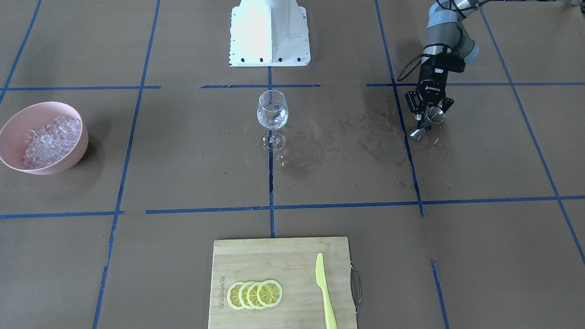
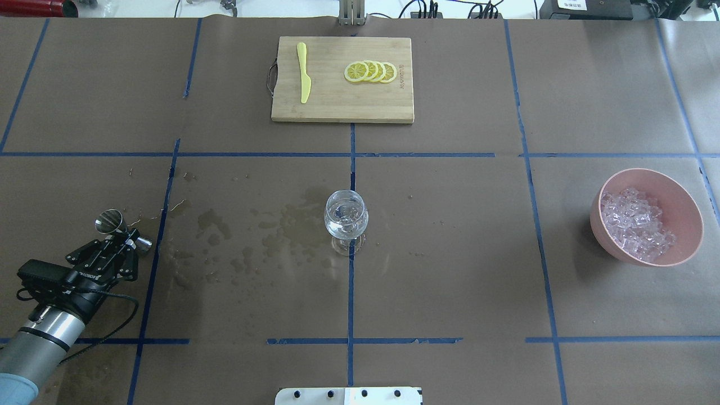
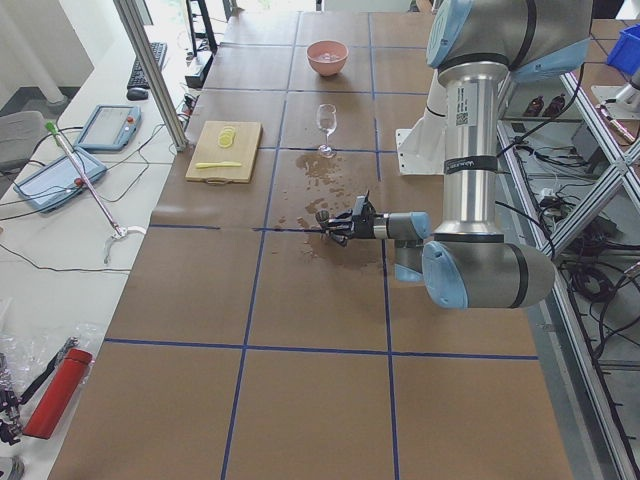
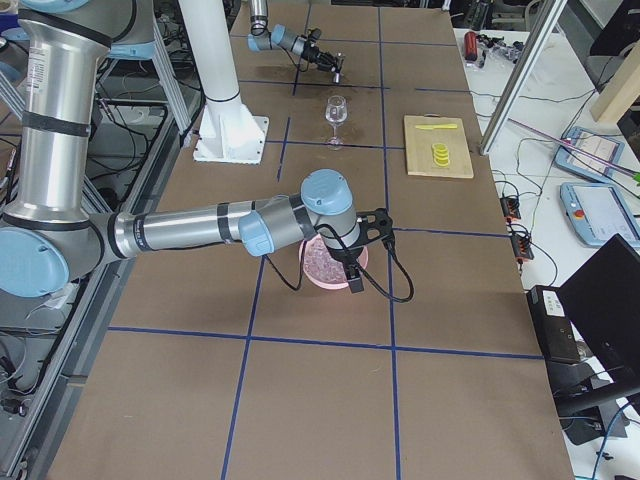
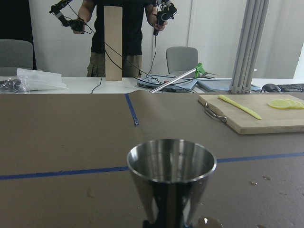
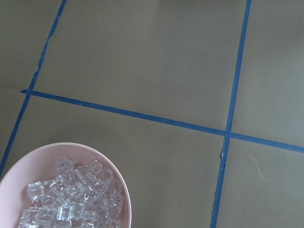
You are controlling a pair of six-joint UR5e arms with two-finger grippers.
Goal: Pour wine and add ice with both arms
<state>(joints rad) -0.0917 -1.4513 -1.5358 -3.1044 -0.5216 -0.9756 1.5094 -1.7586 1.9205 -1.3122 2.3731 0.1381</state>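
Observation:
My left gripper [image 2: 125,239] is shut on a steel jigger [image 2: 111,221] and holds it low over the table's left part, well left of the wine glass [image 2: 346,219]. The jigger's empty cup shows at the lower centre of the left wrist view [image 5: 171,178]. The glass [image 1: 272,114] stands upright at the centre with a little clear wine in it. Ice cubes [image 2: 635,225] lie heaped in a pink bowl [image 2: 689,202] on the right. My right gripper [image 4: 355,278] shows only in the exterior right view, over the bowl; it is open. The right wrist view looks down on the ice [image 6: 71,202].
A bamboo cutting board [image 2: 332,104] at the far side carries lemon slices [image 2: 370,71] and a yellow knife [image 2: 304,73]. Wet spots [image 2: 253,236] darken the paper between jigger and glass. The white robot base [image 1: 269,34] is at the near edge. An operator [image 5: 118,28] stands beyond the table.

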